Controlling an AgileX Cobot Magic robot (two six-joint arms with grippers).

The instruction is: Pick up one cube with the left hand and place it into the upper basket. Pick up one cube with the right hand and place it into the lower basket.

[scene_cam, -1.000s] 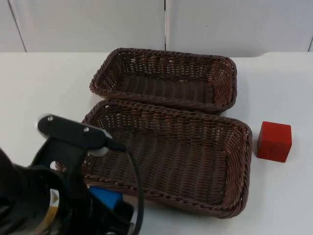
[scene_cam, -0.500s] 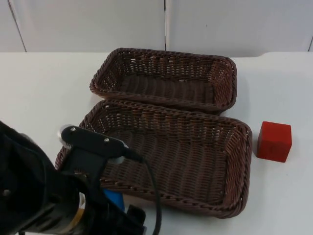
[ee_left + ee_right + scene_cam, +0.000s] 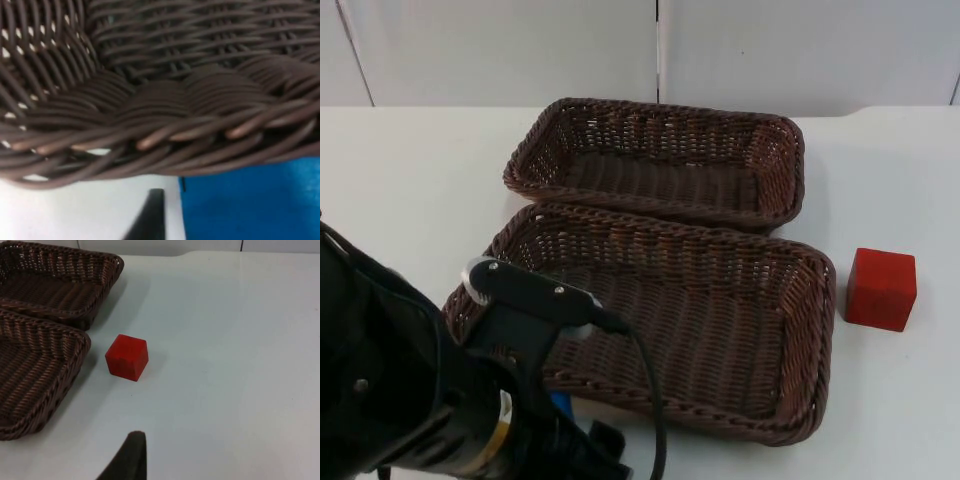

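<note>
The blue cube (image 3: 250,200) lies on the table right against the near rim of the lower basket (image 3: 800,330). My left arm covers it in the top view, where just a blue sliver (image 3: 558,404) peeks out. My left gripper (image 3: 582,442) is low over that cube, at the lower basket's front left corner. The red cube (image 3: 881,288) sits on the table right of the lower basket, also seen as the red cube (image 3: 127,357). My right gripper (image 3: 131,457) waits well short of it. The upper basket (image 3: 650,115) holds nothing.
The two brown wicker baskets stand close together, one behind the other, in the middle of the table. White table top stretches right of the red cube and left of the baskets. A grey partition wall (image 3: 720,50) closes the far edge.
My left arm has shifted right and lower, toward the lower basket's front left corner, covering more of the blue cube. The red cube and both baskets have not moved.
</note>
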